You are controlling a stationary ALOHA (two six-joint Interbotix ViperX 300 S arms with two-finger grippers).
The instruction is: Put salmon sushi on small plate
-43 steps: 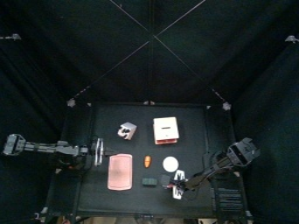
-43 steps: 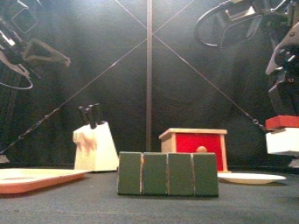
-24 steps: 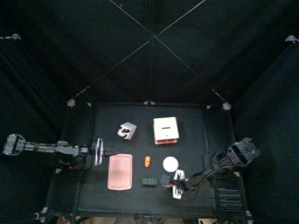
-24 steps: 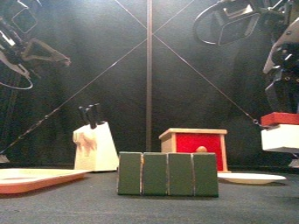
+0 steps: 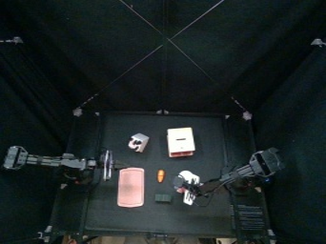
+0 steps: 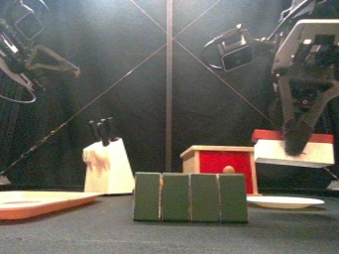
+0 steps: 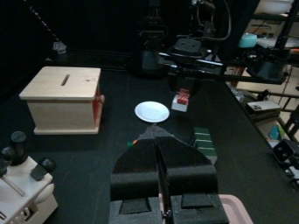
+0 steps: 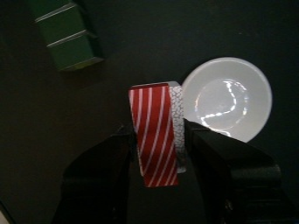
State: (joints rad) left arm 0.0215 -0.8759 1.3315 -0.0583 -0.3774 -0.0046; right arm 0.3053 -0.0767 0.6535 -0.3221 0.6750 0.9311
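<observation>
A tiny orange oblong lies on the table between the pink tray and the small plate (image 5: 186,176). The plate also shows in the front view (image 6: 284,201), the left wrist view (image 7: 152,111) and the right wrist view (image 8: 228,98). My right gripper (image 5: 192,189) is shut on the salmon sushi, a red-and-white striped piece (image 8: 155,136), and holds it above the table at the plate's near edge (image 6: 294,149). My left gripper (image 5: 99,173) rests at the table's left, jaws together and empty (image 7: 156,138). The front view shows the salmon sushi.
A dark green block (image 5: 163,198) lies near the front edge, large in the front view (image 6: 191,196). A pink tray (image 5: 129,187) lies left of the sushi. A red-and-white box (image 5: 182,141) and a knife block (image 5: 137,142) stand further back.
My right gripper has carried the red-and-white piece from the front edge back toward the small plate and turned. The left arm has not moved.
</observation>
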